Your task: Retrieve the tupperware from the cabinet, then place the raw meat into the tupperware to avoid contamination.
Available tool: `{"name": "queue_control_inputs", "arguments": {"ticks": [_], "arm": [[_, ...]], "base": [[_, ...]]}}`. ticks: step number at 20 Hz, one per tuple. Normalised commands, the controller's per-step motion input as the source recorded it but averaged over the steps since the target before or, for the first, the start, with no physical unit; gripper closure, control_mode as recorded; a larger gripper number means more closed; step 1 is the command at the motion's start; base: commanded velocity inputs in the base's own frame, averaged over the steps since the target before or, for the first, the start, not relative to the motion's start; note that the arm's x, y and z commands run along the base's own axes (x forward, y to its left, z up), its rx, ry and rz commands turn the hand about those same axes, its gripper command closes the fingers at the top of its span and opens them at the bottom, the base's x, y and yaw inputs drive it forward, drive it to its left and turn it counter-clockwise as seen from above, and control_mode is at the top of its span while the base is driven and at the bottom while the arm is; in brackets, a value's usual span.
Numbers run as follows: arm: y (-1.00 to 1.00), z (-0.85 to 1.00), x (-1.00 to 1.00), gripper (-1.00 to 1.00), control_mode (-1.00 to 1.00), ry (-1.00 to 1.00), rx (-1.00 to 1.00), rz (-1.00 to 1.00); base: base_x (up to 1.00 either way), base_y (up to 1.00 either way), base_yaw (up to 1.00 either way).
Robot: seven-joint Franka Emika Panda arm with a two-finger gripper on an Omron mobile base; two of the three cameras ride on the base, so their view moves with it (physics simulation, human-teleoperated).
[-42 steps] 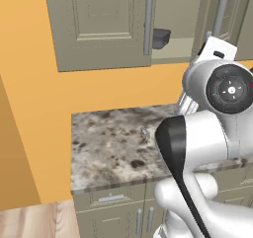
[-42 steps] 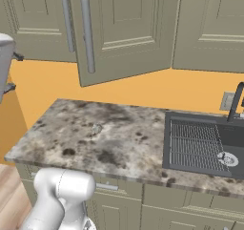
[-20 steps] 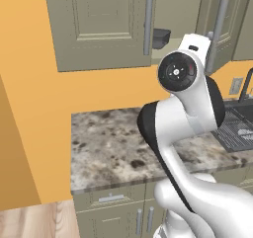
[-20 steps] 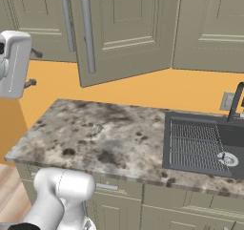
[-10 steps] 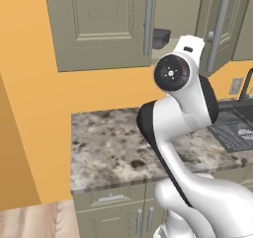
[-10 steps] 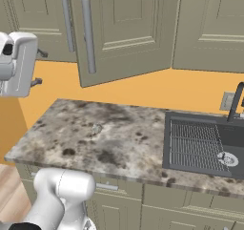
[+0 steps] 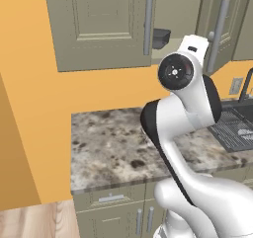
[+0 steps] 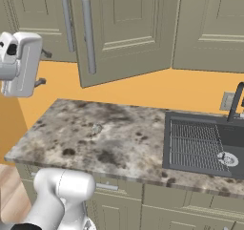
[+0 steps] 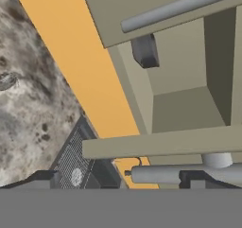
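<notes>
Your arm was raised in front of the cabinet [image 7: 104,24], an olive-grey wall unit with flat panelled doors and long round grey bar handles [image 7: 148,23]. The right door [image 8: 124,31] stood swung open, so you could see the plain matte shelf inside. On that shelf sat the tupperware [image 7: 161,38], a small low tub of dark smoky plastic with rounded corners, set back from the front edge of the opening and just behind the closed left door's handle.

Your gripper [image 9: 118,177] was spread wide with nothing between its fingers. In the hand view the two dark fingertips [image 9: 42,179] rose at the bottom, rolled sideways, and the tub [image 9: 144,51] lay well ahead of them, deeper in the cabinet and apart from the gripper, with the open door's edge and handle crossing between.

Below, the counter [image 8: 109,138] was speckled grey-brown stone with a glossy finish, against a flat orange wall [image 7: 49,99]. A dark sink [image 8: 200,145] with a ribbed floor and a round drain was set into it at the right. I could read no brand, label or writing anywhere.
</notes>
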Motion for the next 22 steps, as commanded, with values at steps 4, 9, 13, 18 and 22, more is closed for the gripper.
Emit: {"name": "queue_control_inputs", "arguments": {"ticks": [4,9,13,18,22], "arm": [[-0.11,0.0,0.08,-1.0,-1.0,0.0,0.0,-0.01],[-0.15,0.0,0.11,-1.0,-1.0,0.0,0.0,-0.01],[-0.16,0.0,0.16,-1.0,-1.0,0.0,-0.01,-0.01],[-0.07,-0.04,0.23,-1.0,-1.0,0.01,-0.04,-0.02],[0.0,-0.1,0.24,-1.0,-1.0,0.03,-0.07,-0.06]], "base": [[0.0,0.0,0.0],[0.0,0.0,0.0],[0.0,0.0,0.0],[0.0,0.0,0.0],[0.0,0.0,0.0]]}}
